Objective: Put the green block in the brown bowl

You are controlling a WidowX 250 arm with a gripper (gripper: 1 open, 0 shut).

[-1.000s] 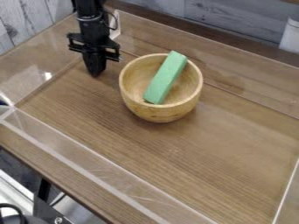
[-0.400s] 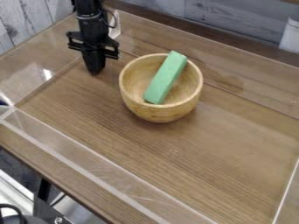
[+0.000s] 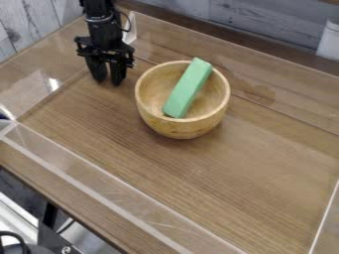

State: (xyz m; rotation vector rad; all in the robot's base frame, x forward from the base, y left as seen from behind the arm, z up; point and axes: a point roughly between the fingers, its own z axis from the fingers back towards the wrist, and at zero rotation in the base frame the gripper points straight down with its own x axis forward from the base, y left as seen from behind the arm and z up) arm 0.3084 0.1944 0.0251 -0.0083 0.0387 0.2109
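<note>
Plainly, the largest thing here is the wooden table (image 3: 199, 189), a brown grained top ringed by low clear plastic walls (image 3: 54, 164) that catch pale reflections; no brand, label or writing can be read anywhere on it or on anything standing on it. Near the middle of that table sits the brown bowl (image 3: 149, 111), round, light tan, with thick walls, a rounded rim and a paler grained inside. Taking the bowl as the landmark, the green block (image 3: 188, 86) lies inside it: a flat, elongated bar of plain matte mint-green, leaning at a slant with its lower end down in the hollow of the bowl and its upper end resting up at the far rim, poking slightly above it. Its faces are smooth and unmarked, and its length about matches the width of the bowl. To the left of the bowl and a little farther back, just beside its rim but apart from it, the black arm (image 3: 95, 12) comes straight down, and its gripper (image 3: 109, 71) points at the tabletop with its two dark fingers (image 3: 97, 69) spread apart and nothing between them.
</note>
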